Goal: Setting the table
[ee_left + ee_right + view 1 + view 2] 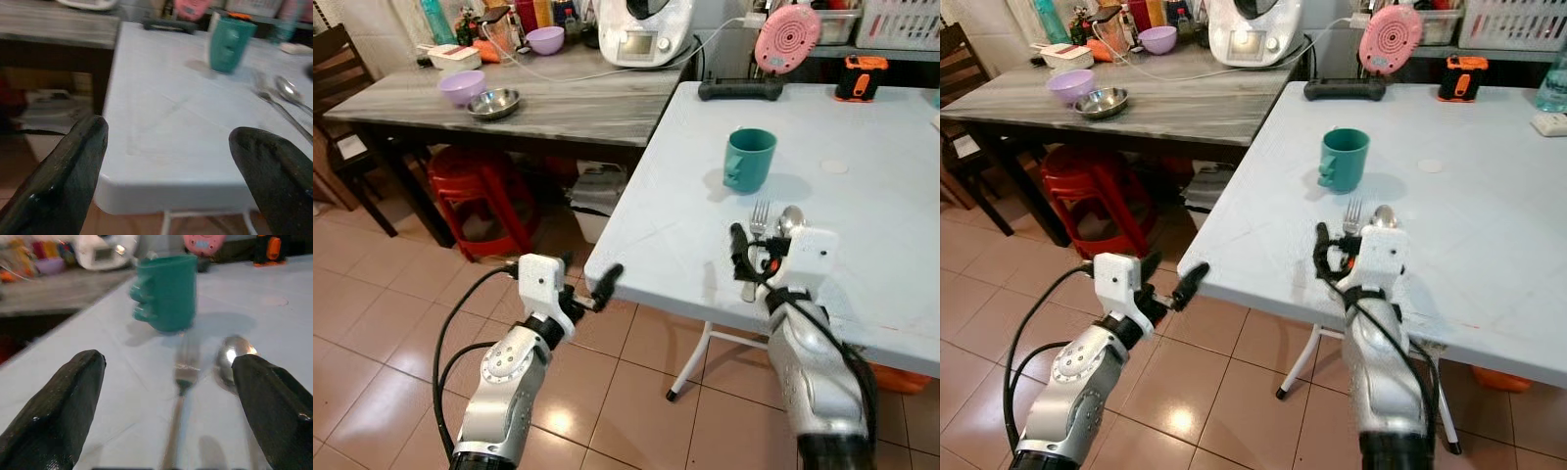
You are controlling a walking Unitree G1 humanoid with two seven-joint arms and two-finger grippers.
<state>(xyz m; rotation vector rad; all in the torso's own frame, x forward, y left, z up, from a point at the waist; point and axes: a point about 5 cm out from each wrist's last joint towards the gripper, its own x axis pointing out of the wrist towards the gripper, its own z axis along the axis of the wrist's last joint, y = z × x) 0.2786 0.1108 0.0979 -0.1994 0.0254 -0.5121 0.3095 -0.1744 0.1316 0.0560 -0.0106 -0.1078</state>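
No legible text, label, brand or number on anything in view; all too small or blurred.

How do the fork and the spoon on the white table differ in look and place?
The fork ends in tines, the spoon in a round shiny bowl. The fork lies on the robot's left of the spoon, more directly below the green cup. Both are silver, lie flat side by side on the white table, ahead of the open right gripper.

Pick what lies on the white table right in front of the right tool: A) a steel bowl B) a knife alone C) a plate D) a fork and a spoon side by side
D: the fork and spoon lie side by side just ahead of the open right tool, with the teal cup beyond them.
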